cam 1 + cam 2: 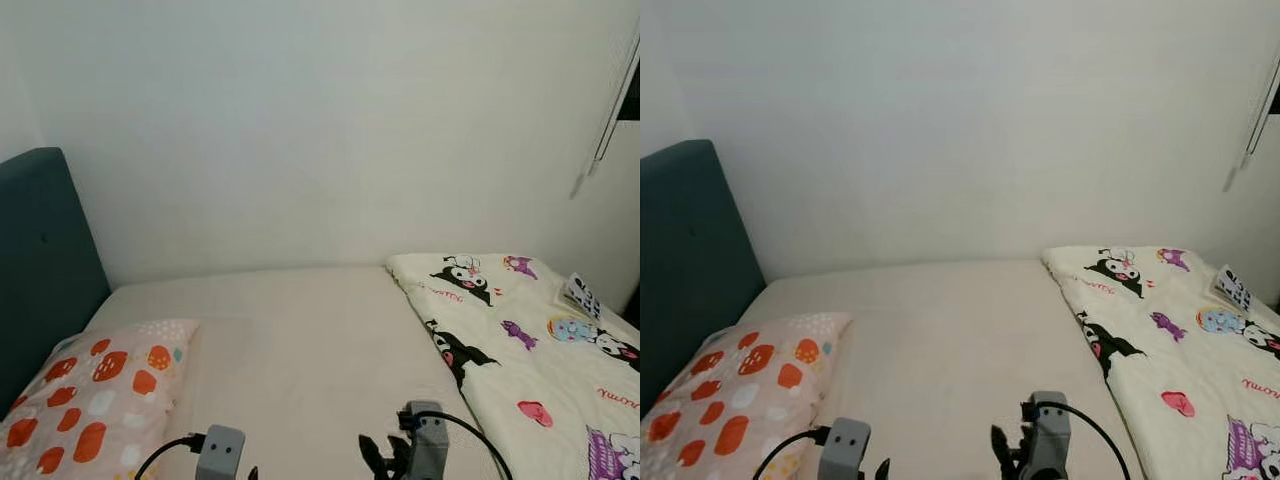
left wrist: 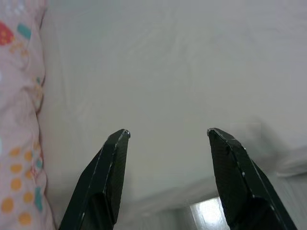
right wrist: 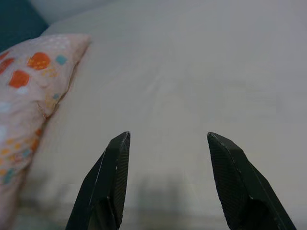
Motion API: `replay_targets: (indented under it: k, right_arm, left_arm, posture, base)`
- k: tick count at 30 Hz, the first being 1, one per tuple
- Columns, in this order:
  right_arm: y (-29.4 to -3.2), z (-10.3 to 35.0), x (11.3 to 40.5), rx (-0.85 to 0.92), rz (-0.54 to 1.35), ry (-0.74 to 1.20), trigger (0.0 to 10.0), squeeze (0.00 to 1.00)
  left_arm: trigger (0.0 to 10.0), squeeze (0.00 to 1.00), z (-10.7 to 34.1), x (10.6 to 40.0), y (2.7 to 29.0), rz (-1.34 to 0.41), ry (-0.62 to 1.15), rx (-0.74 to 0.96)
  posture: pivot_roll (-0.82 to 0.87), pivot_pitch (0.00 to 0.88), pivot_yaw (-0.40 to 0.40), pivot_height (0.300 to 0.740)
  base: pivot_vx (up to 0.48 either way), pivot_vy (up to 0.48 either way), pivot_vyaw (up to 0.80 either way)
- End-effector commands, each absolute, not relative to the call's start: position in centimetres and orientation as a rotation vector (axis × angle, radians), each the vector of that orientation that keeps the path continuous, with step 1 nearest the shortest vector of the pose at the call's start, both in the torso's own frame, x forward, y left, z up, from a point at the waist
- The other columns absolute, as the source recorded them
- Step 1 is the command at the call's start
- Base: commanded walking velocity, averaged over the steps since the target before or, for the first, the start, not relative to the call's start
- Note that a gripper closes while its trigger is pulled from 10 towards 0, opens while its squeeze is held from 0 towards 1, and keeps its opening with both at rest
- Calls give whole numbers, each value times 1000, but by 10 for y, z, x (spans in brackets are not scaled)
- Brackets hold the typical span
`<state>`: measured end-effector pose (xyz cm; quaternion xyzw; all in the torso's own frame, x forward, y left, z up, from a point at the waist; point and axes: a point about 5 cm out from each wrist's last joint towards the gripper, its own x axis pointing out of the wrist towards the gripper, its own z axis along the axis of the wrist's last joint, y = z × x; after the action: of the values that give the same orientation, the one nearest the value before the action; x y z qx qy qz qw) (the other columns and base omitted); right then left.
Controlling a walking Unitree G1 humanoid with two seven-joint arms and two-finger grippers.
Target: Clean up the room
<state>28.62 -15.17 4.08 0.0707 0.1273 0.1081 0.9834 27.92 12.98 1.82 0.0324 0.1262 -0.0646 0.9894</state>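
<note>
Both of my grippers hang low at the near edge of the bed, empty, their black fingers spread apart: the left gripper [image 2: 168, 136] over bare sheet just beside the pillow, the right gripper [image 3: 168, 139] a little further toward the middle of the mattress [image 1: 300, 340]. Ahead of them the cream sheet lies flat and bare up to the white wall [image 1: 320, 130].

On my left the patterned pillow [image 1: 95, 395], with orange and red blobs, rests against the dark teal headboard [image 1: 40, 260]; my left arm is nearer to it. On my right the cartoon-print quilt [image 1: 520, 345] lies flat along that side of the bed, its long axis running from the wall toward me, its folded edge just off my right gripper's side. I judge the quilt the thing to straighten, pulled leftward across the mattress by my right arm. Nothing stands between. A small black-and-white printed item [image 1: 582, 295] sits on the quilt's far side; I cannot tell what it is.
</note>
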Motion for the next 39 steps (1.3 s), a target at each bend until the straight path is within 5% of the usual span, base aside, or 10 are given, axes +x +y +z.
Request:
replay_targets:
  k: [1, 10, 17, 23, 29, 39]
  right_arm:
    - [-153, 37, 282, 82, 242, 269, 10000, 0]
    - [-158, 36, 271, 9, 273, 265, 10000, 0]
    - [-139, 22, 246, -145, 281, 231, 10000, 0]
    - [-142, 20, 242, -112, 200, 220, 10000, 0]
    - [-174, 43, 244, -128, 50, 73, 10000, 0]
    - [-189, 53, 248, -48, -53, 21, 10000, 0]
  left_arm:
    - [10000, 0, 18, 279, 125, -148, 257, 58]
    - [10000, 0, 20, 272, 141, -119, 230, 35]
    - [10000, 0, 27, 257, 174, 87, 176, -52]
    - [10000, 0, 30, 253, 186, 193, 155, -45]
    - [10000, 0, 39, 258, 180, 205, 109, -9]
    - [10000, 0, 50, 267, 158, 105, 45, -19]
  posture:
    - [-40, 104, -9, 740]
    - [-13, 85, -50, 740]
    - [25, 77, -76, 740]
    - [63, 77, -95, 740]
    - [38, 39, -60, 740]
    - [-13, 29, -56, 740]
  base:
    - [0, 0, 0]
    - [0, 0, 0]
    - [0, 0, 0]
    - [0, 0, 0]
    - [0, 0, 0]
    - [0, 0, 0]
